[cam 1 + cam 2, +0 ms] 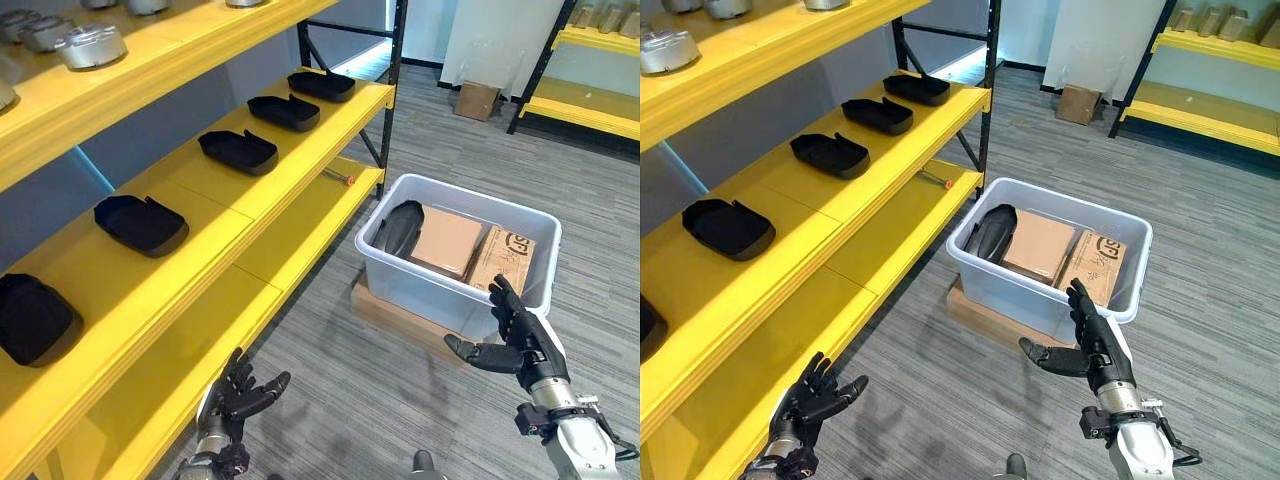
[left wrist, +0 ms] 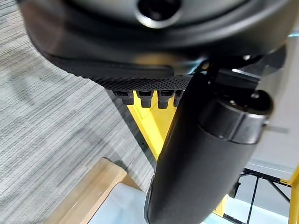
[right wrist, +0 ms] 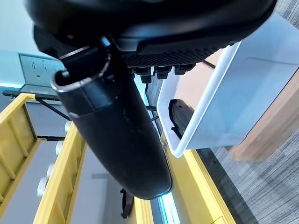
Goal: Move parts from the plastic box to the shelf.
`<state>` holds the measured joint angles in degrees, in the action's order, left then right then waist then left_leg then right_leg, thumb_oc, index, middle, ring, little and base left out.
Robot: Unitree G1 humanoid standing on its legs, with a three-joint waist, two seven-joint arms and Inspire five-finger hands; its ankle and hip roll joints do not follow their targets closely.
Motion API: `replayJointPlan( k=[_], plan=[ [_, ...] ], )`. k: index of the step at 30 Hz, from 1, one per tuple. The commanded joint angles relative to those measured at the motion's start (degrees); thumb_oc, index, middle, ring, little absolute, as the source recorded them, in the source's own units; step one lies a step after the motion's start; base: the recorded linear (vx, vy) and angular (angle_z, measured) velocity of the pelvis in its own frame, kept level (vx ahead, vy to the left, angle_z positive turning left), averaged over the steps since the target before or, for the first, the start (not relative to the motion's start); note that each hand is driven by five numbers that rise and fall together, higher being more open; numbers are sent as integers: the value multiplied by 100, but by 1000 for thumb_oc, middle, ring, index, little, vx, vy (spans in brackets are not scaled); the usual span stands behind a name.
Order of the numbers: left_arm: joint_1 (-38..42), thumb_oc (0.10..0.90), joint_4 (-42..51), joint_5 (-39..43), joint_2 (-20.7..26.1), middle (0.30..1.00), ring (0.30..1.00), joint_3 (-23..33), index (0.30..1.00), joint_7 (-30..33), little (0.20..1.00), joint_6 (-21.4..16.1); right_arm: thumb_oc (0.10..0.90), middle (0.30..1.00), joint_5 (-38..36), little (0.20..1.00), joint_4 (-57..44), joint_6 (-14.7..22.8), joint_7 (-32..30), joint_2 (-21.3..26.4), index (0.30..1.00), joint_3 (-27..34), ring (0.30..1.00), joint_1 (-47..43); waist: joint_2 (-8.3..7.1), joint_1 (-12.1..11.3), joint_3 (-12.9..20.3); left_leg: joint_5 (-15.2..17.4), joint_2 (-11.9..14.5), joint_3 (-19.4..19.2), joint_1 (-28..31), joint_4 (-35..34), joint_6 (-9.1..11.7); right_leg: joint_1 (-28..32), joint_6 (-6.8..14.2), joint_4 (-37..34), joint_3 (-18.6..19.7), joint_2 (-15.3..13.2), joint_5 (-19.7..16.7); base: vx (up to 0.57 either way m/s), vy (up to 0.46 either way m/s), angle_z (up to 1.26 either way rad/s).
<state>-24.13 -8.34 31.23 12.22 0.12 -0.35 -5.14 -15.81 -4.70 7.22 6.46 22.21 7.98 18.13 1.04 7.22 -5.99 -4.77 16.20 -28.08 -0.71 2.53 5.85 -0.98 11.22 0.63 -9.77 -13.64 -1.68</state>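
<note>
A translucent white plastic box stands on a wooden board on the floor, right of the yellow shelf. Inside it a black moulded part leans at the left end, beside two cardboard cartons. Several matching black parts lie in a row on the middle shelf board. My right hand hovers open just in front of the box's near right corner, holding nothing. My left hand hangs open and empty low beside the shelf's bottom board. The right wrist view shows the box rim and the part inside.
Round silver metal parts sit on the top shelf board. A screwdriver lies on the lower board. A cardboard box stands on the floor at the back, near a second yellow shelf.
</note>
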Motion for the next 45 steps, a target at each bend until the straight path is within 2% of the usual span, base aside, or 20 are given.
replayJointPlan(
  k=[1, 3, 6, 8, 9, 10, 11, 12, 14, 15, 16, 18, 21, 23, 25, 32, 40, 42, 44, 45],
  plan=[
    [339, 900, 531, 93, 197, 1000, 1000, 513, 1000, -54, 1000, -494, 900, 1000, -145, 1000, -672, 638, -45, 46, 1000, 413, 1000, -364, -197, -17, -218, 151, 431, 317, 66, 335, 172, 112, -518, 173, -236, 722, 699, 16, -141, -9],
    [423, 900, 503, 100, 182, 1000, 1000, 494, 1000, 8, 1000, -500, 900, 1000, -143, 1000, -623, 648, -72, 74, 1000, 390, 1000, -354, -207, 21, -262, -72, 606, 363, 123, 328, 225, -41, -675, 491, -104, 936, 875, 27, -203, -22],
    [508, 900, 479, 92, 179, 1000, 1000, 463, 1000, 13, 1000, -505, 900, 1000, -92, 1000, -598, 660, -103, 113, 1000, 412, 1000, -325, -209, 37, -287, -221, 730, 396, 123, 393, 270, -117, -791, 623, 0, 1081, 979, 42, -198, -25],
    [602, 900, 473, 95, 189, 1000, 1000, 472, 1000, 86, 1000, -532, 900, 1000, -35, 1000, -521, 679, -184, 136, 1000, 379, 1000, -346, -262, -58, -350, -317, 772, 832, -34, 831, 198, -116, -924, 691, 124, 1206, 1055, 76, -214, -19],
    [638, 900, 484, 117, 206, 1000, 1000, 472, 1000, 98, 1000, -536, 900, 1000, -13, 1000, -520, 669, -200, 191, 1000, 350, 1000, -411, -294, -155, -411, -279, 603, 1229, -207, 1029, 98, -74, -951, 659, 159, 1206, 1056, -14, -152, -29],
    [648, 900, 524, 146, 189, 1000, 1000, 493, 1000, 118, 1000, -552, 900, 1000, -20, 1000, -483, 660, -187, 234, 1000, 292, 1000, -490, -342, -295, -469, -220, 288, 1616, -432, 1126, -105, -91, -995, 583, 214, 1207, 936, -19, -99, -39],
    [643, 900, 547, 157, 190, 1000, 1000, 484, 1000, 97, 1000, -553, 900, 1000, -23, 1000, -425, 675, -198, 281, 1000, 272, 1000, -589, -414, -420, -509, 68, -167, 2037, -803, 1323, -210, -21, -979, 485, 297, 1158, 902, 15, -108, -82],
    [641, 900, 562, 182, 151, 1000, 1000, 444, 1000, 71, 1000, -558, 900, 1000, 20, 1000, -386, 681, -200, 306, 1000, 252, 1000, -644, -467, -494, -539, 224, -432, 2202, -1036, 1286, -272, 53, -966, 385, 370, 1149, 866, 113, -88, -86],
    [629, 900, 580, 213, 137, 1000, 1000, 397, 1000, 43, 1000, -582, 900, 1000, -5, 1000, -374, 710, -210, 318, 1000, 289, 1000, -631, -467, -513, -584, 130, -484, 2246, -1294, 1144, -257, 110, -960, 320, 434, 1169, 882, 164, 10, -49],
    [685, 900, 507, 188, 137, 1000, 1000, 290, 1000, 66, 1000, -600, 900, 1000, 74, 1000, -320, 752, -268, 383, 1000, 328, 1000, -609, -355, -611, -708, -340, -675, 2517, -1716, 633, -120, 250, -964, 274, 454, 1218, 942, 190, 110, -15],
    [711, 900, 484, 180, 138, 1000, 1000, 271, 1000, 60, 1000, -604, 900, 1000, 114, 1000, -301, 760, -291, 404, 1000, 338, 1000, -627, -314, -637, -740, -454, -741, 2614, -1830, 399, -71, 260, -966, 271, 486, 1267, 934, 216, 120, -22],
    [754, 900, 427, 161, 139, 1000, 1000, 235, 1000, 81, 1000, -611, 900, 1000, 136, 1000, -260, 784, -330, 397, 1000, 315, 1000, -656, -290, -650, -751, -546, -807, 2626, -1835, 109, -55, 303, -964, 277, 513, 1302, 979, 122, 51, -45],
    [839, 900, 393, 88, 150, 1000, 1000, 206, 1000, 120, 1000, -650, 900, 1000, 278, 1000, -181, 815, -383, 425, 1000, 228, 1000, -778, -204, -761, -713, -668, -969, 2914, -1868, -314, -1, 478, -935, 303, 760, 1401, 1148, 221, 130, -68],
    [852, 900, 366, 108, 120, 1000, 1000, 172, 1000, 103, 1000, -672, 900, 1000, 300, 1000, -204, 802, -299, 383, 1000, 190, 1000, -778, -180, -740, -637, -777, -898, 2948, -1658, -448, -5, 638, -895, 254, 956, 1413, 1218, 271, 220, -31],
    [909, 900, 393, 129, 155, 1000, 1000, 143, 1000, 119, 1000, -684, 900, 1000, 293, 1000, -210, 781, -295, 343, 1000, 204, 1000, -746, -205, -725, -561, -781, -896, 2867, -1665, -310, -21, 706, -880, 225, 964, 1311, 1290, 234, 203, -54],
    [1131, 900, 455, 178, 390, 1000, 1000, 74, 1000, 377, 1000, -720, 900, 1000, 238, 1000, -224, 692, -369, 212, 1000, -43, 1000, -986, -410, -653, -480, -338, -1099, 2524, -2040, 303, -259, 543, -621, 58, 1017, 807, 1162, 106, 148, -28],
    [1275, 900, 470, 168, 461, 1000, 1000, 20, 1000, 477, 1000, -733, 900, 1000, 251, 1000, -179, 648, -457, 211, 1000, -179, 1000, -1256, -562, -667, -493, 143, -1247, 2411, -2358, 865, -418, 494, -433, -86, 969, 508, 1004, 72, 90, -10],
    [1361, 900, 442, 139, 533, 1000, 1000, -2, 1000, 511, 1000, -712, 900, 1000, 274, 1000, -194, 646, -469, 181, 1000, -242, 1000, -1349, -614, -677, -504, 401, -1372, 2445, -2339, 1022, -560, 436, -350, 252, 950, 406, 988, 147, 156, 7],
    [1397, 900, 428, 129, 554, 1000, 1000, -12, 1000, 516, 1000, -701, 900, 1000, 275, 1000, -211, 648, -468, 166, 1000, -254, 1000, -1360, -598, -680, -490, 431, -1417, 2482, -2300, 991, -610, 324, -316, 552, 962, 411, 881, 93, 134, 11],
    [1467, 900, 391, 101, 615, 1000, 1000, -57, 1000, 537, 1000, -688, 900, 1000, 300, 1000, -235, 663, -486, 151, 1000, -290, 1000, -1390, -572, -626, -540, 522, -1532, 2542, -2100, 905, -733, -29, -260, 1344, 1023, 424, 503, 72, 219, 11]
  ],
)
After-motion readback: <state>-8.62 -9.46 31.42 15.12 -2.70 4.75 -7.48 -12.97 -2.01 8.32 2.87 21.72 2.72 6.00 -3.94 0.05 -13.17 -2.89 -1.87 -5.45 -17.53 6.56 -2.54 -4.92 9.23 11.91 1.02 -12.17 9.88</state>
